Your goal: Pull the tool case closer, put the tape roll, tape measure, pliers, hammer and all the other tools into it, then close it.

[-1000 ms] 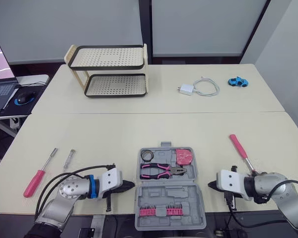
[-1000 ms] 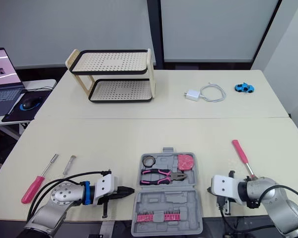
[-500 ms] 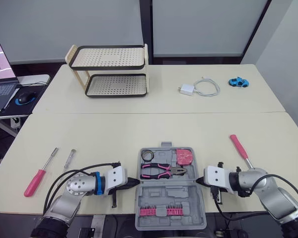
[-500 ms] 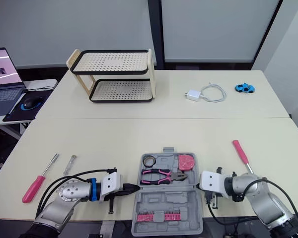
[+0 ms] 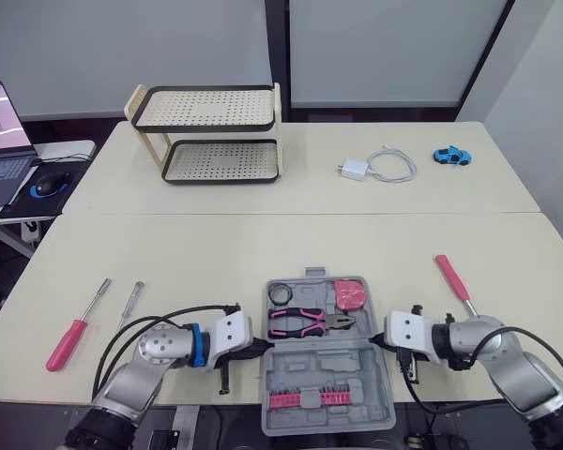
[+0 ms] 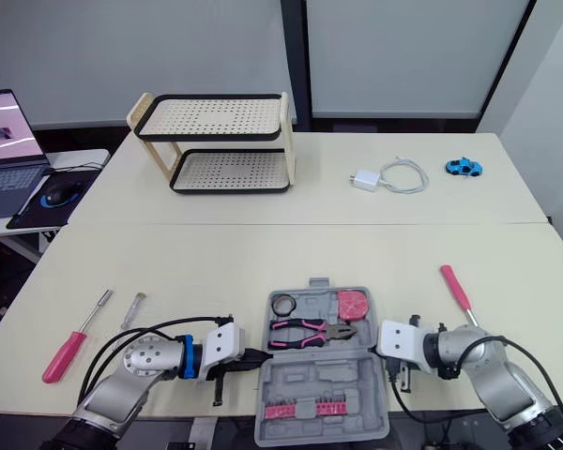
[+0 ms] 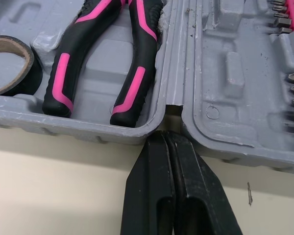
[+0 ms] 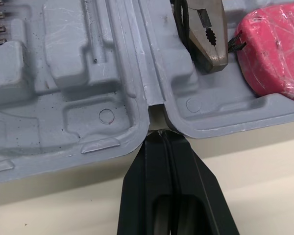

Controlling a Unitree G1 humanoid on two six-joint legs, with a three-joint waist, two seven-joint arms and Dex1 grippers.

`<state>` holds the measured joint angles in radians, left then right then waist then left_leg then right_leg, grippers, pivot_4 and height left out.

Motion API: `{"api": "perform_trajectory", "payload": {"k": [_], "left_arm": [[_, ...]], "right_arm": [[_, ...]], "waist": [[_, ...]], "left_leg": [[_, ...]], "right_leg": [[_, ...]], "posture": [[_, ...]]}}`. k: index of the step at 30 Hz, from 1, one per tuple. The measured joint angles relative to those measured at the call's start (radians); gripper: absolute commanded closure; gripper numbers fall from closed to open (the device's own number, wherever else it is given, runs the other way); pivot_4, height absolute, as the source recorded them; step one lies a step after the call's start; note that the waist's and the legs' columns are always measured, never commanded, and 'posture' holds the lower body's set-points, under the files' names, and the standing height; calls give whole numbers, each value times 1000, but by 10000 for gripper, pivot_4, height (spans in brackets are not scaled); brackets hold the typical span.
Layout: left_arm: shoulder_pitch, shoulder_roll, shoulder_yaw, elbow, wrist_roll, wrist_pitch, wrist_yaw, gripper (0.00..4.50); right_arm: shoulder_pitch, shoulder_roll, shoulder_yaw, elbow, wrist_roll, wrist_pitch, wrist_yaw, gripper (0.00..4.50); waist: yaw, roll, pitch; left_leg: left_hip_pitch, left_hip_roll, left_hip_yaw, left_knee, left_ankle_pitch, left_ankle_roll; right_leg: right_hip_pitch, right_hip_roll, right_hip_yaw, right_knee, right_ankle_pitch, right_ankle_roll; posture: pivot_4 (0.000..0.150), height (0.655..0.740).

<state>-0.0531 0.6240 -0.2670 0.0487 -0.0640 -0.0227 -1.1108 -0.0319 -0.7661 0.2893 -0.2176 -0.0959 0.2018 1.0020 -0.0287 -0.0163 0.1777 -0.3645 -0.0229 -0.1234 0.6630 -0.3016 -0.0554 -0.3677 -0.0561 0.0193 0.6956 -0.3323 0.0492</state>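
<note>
Grey tool case, head view: lies open at the near edge of the table, its hinge running left to right, between the two grippers.
Far half of the case: tape roll at the left, pink tape measure at the right, and pliers with pink-and-black handles lying across just nearer.
Near half of the case: a row of bits in a pink holder along the near edge.
Hammer: pink handle, on the table right of the case and apart from it.
Screwdriver: pink handle, well left of the case, with a bare metal driver near it on the right.
Left gripper: low over the table, its tip against the case's left side at the hinge line.
Right gripper: low over the table, its tip against the case's right side at the hinge line.
Far table: two-tier rack, white charger with cable, blue toy car.
Left wrist view: the two black fingers are pressed together with no gap, grasping nothing. Their tips sit at the notch where the case halves meet, with the pliers' handles and part of the tape roll beyond.
Right wrist view: the fingers are clenched together and empty, their tips at the hinge notch. The pliers' metal nose and the tape measure lie in the half beyond.
</note>
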Motion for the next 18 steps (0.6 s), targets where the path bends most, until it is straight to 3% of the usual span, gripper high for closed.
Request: {"api": "perform_trajectory", "payload": {"k": [18], "left_arm": [[-132, -46, -22, 80, 59, 13, 7, 44649]], "right_arm": [[-7, 3, -20, -4, -4, 54, -1, 45000]], "waist": [[2, 0, 0]], "left_leg": [[0, -1, -1, 1, 0, 0]], "right_leg": [[1, 0, -1, 0, 0, 0]], "posture": [[1500, 7400]]}}
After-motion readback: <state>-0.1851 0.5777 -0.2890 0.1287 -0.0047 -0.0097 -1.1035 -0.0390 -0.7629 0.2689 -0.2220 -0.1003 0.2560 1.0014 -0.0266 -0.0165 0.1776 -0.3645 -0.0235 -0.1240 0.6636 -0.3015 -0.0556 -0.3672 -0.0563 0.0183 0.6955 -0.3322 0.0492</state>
